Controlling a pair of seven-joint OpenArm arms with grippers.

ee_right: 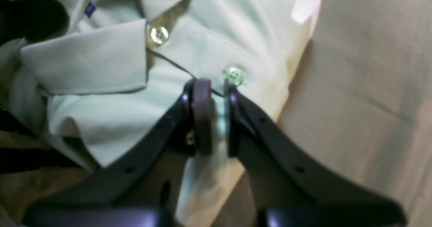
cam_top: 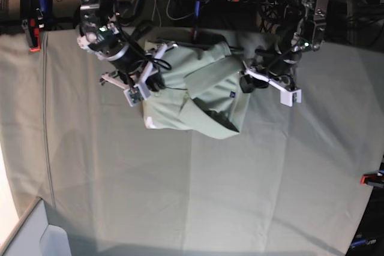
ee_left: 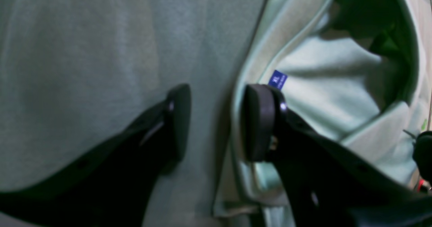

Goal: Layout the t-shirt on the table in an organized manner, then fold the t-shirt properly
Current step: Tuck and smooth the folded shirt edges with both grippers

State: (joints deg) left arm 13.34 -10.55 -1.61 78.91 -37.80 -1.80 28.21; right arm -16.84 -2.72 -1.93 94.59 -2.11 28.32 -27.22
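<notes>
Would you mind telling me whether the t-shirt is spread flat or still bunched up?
Bunched up. In the base view the t-shirt sits as a crumpled heap on the table, with folds overlapping and no sleeves laid out.

T-shirt (cam_top: 198, 91): pale mint-green, collared, bunched in a rumpled heap at far-centre of worktop (cam_top: 180, 196), not laid flat. Collar flipped open; small blue neck tag (ee_left: 278, 80) showing, marked XL. Two pale buttons on the placket (ee_right: 189, 68). Worktop: wide, flat, covered w/ creased grey-green cloth; red-orange clamps at left & right edges.
</notes>
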